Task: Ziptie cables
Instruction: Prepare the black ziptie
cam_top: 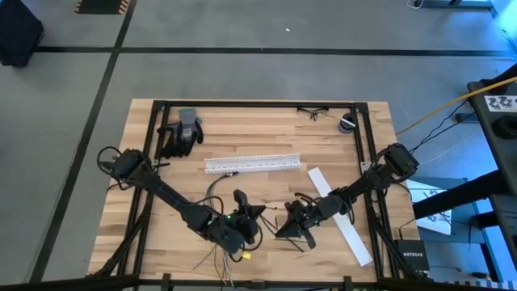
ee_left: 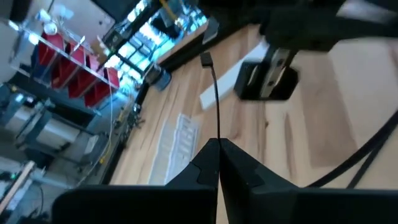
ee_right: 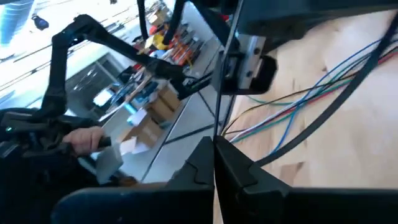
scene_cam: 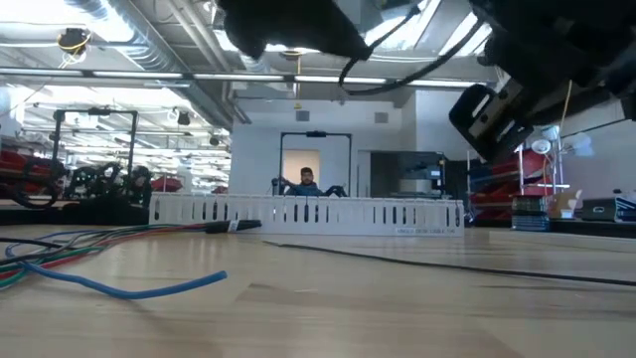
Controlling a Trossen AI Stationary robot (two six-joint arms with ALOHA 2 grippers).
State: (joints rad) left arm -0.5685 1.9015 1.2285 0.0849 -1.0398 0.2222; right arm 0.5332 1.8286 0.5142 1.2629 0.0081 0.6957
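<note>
High view puts both arms low over the front middle of the worktop [cam_top: 161,234], the left gripper [cam_top: 241,212] and right gripper [cam_top: 292,220] facing each other, near but apart. Only the wrist views show the fingers close up. In the left wrist view the fingers [ee_left: 239,163] are clenched on a ziptie [ee_left: 216,99], a thin black strip running straight out from the fingertips toward the right arm's wrist. The right wrist view shows the right fingers [ee_right: 239,163] clenched on a thin black strip too, running straight out from the tips toward the left arm; whether it is the same strip I cannot tell.

Colours of the cables [ee_right: 298,106] show in that right wrist view, blue, green and red, lying on the wood beyond the fingers. The low view shows them [scene_cam: 119,283] curving across the near worktop, with a white slotted channel [scene_cam: 308,214] lying crosswise behind them and a person seated far back.
</note>
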